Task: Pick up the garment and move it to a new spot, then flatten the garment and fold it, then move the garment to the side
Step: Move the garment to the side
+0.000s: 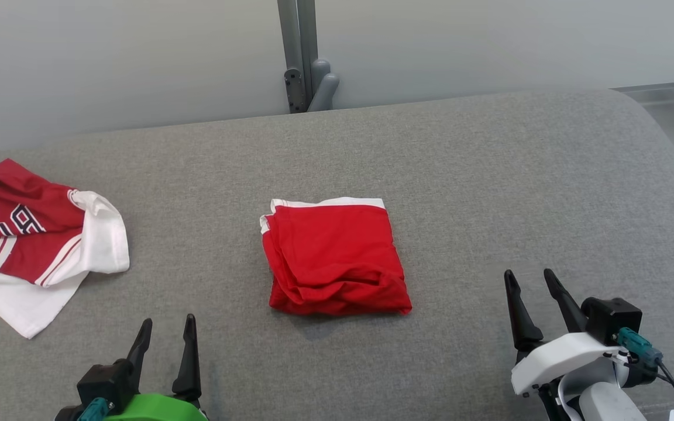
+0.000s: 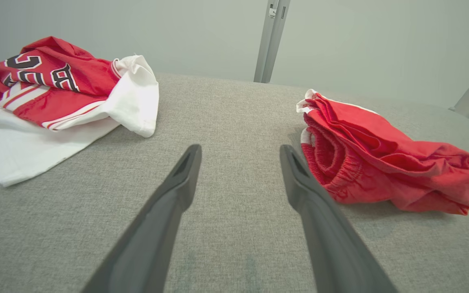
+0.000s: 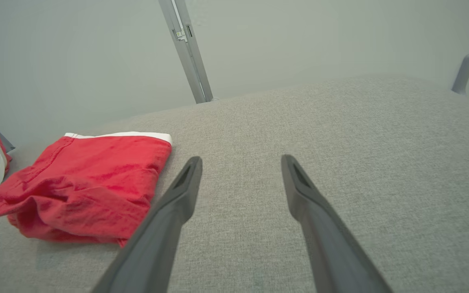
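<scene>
While both pincers stand apart from the cloth, the grey fabric-covered bench point(image 1: 489, 175) spans the head view, with a pale wall point(image 1: 109, 58) behind it and a grey metal post point(image 1: 299, 52) rising at the far edge. At the bench's left end lies a crumpled red and white jersey point(image 1: 33, 234) with black lettering, one white sleeve turned toward the middle. The red shorts point(image 1: 334, 257) lie near the centre of the bench, folded into a rough square, a white strip showing along the far edge and the near edge bunched and wrinkled. In the left wrist view their gathered elastic waistband faces the left pincer point(image 1: 167, 321), which sits at the lower left with its two dark fingers spread wide and nothing between them. The right pincer point(image 1: 527, 273) sits at the lower right, well apart from the shorts, its fingers likewise spread and empty above bare grey fabric.
</scene>
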Robot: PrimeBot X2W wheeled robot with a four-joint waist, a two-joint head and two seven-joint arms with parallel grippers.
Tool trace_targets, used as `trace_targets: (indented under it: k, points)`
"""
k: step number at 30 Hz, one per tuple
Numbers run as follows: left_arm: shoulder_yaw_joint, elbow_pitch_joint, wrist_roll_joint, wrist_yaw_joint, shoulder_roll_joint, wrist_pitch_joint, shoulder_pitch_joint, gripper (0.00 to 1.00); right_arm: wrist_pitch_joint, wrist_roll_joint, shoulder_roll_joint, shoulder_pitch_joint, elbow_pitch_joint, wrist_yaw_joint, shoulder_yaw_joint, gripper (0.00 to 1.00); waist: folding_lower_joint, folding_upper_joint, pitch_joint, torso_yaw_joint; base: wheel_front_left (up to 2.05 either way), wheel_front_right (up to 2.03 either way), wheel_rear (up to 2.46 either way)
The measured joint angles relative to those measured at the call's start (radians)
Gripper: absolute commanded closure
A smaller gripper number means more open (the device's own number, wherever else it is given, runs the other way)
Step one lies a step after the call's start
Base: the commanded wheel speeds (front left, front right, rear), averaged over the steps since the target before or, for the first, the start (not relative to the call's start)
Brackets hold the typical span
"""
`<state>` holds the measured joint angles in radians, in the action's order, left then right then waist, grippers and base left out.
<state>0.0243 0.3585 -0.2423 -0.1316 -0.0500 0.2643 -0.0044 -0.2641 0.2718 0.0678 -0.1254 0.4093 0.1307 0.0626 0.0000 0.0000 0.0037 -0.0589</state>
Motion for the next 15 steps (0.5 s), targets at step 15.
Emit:
trace_targets:
  k: [15]
  points:
    - [0.103, 0.000, -0.019, 0.000, 0.001, 0.000, -0.088, 0.00, 0.000, 0.126, 0.002, -0.263, 0.186, 0.000, 0.182, 0.00, 0.0000, 0.0000, 0.119, 0.097, 0.00, 0.00, 0.00]
